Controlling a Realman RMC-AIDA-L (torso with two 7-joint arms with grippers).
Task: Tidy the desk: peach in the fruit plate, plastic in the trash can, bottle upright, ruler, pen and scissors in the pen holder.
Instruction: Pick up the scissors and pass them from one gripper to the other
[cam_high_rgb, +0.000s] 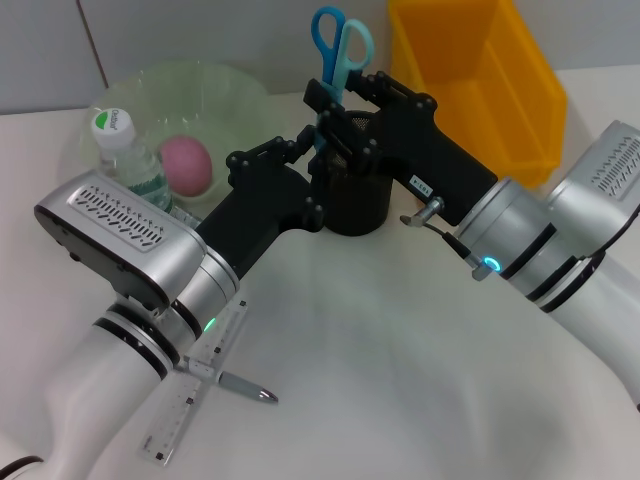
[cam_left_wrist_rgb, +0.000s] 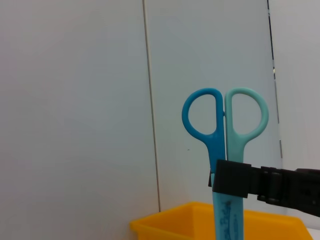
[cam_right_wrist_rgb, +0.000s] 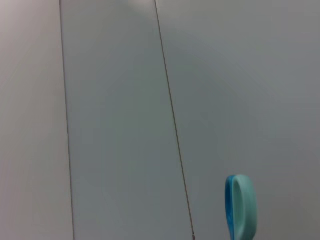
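Item, left to right. Ruler (cam_high_rgb: 197, 388) and pen (cam_high_rgb: 243, 388) — lying on the worktop (cam_high_rgb: 400, 380) beside the left forearm, not yet stowed.

Bottle (cam_high_rgb: 130, 160) — standing upright; peach (cam_high_rgb: 186, 165) resting in the fruit plate (cam_high_rgb: 225, 90).

Left end effector (cam_high_rgb: 308, 150) — being held just beside the pen holder (cam_high_rgb: 357, 205); it is clenched on the scissors.

Scissors (cam_high_rgb: 340, 45) — being held still beside the pen holder, long axis vertical, handles up, blades pointing down.

Right end effector (cam_high_rgb: 335, 120) — closing on the scissors below the handles, so it is judged the nearer arm for the lowering.

Trash can (cam_high_rgb: 480, 70) — standing behind.
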